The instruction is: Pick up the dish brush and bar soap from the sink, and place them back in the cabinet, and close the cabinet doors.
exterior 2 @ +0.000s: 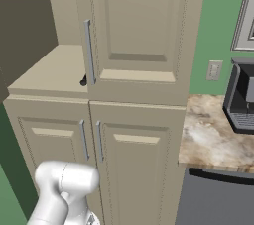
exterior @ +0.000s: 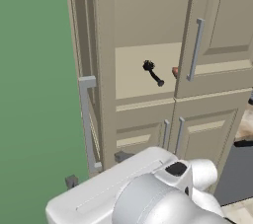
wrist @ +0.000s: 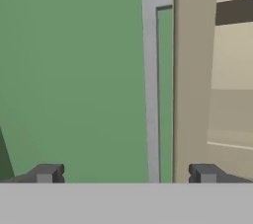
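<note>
Wide-spread and empty, the gripper [wrist: 126, 173] faces the left cabinet door [exterior: 86, 50], swung out edge-on. That door's long grey bar handle [wrist: 150, 94] rises upright at twelve o'clock from between the fingertips, the door edge just beside it at one o'clock. Green wall gives open room toward nine o'clock. Deeper in, on the cabinet [exterior: 143, 104] shelf, the dish brush [exterior: 152, 72] lies with its handle pointing to five o'clock, and the bar soap [exterior: 175, 72] sits at three o'clock of it, behind the right door [exterior: 217, 30], nearly shut. Closing the left door looks like the remaining job.
</note>
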Motion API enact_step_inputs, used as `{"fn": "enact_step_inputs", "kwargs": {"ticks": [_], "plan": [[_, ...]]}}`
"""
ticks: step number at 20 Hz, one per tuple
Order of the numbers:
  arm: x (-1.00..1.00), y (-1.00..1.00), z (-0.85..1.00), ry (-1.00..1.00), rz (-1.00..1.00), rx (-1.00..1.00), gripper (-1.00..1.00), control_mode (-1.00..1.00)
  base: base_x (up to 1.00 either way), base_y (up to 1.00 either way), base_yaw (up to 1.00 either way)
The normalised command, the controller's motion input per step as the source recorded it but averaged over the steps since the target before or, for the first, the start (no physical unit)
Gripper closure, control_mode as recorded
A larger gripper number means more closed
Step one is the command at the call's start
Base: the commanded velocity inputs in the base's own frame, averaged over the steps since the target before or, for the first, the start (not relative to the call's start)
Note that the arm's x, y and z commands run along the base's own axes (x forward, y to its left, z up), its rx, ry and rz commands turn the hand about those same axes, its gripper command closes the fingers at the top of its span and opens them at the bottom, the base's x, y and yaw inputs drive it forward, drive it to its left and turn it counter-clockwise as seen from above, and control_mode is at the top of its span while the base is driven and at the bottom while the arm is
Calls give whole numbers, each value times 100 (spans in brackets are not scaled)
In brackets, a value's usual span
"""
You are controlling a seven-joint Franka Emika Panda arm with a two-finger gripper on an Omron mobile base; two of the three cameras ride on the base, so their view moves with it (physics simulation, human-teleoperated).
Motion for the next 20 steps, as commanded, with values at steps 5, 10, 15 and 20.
{"fn": "enact_step_inputs", "kwargs": {"ticks": [5, 10, 15, 20], "plan": [[4, 17, 0, 0, -7, 1, -100, -100, 0, 0, 0], [3, 19, -4, 0, -8, 0, -100, -100, 0, 0, 0], [8, 19, -2, 0, -8, 0, -100, -100, 0, 0, 0], [7, 17, -4, 0, -8, 0, -100, -100, 0, 0, 0]]}}
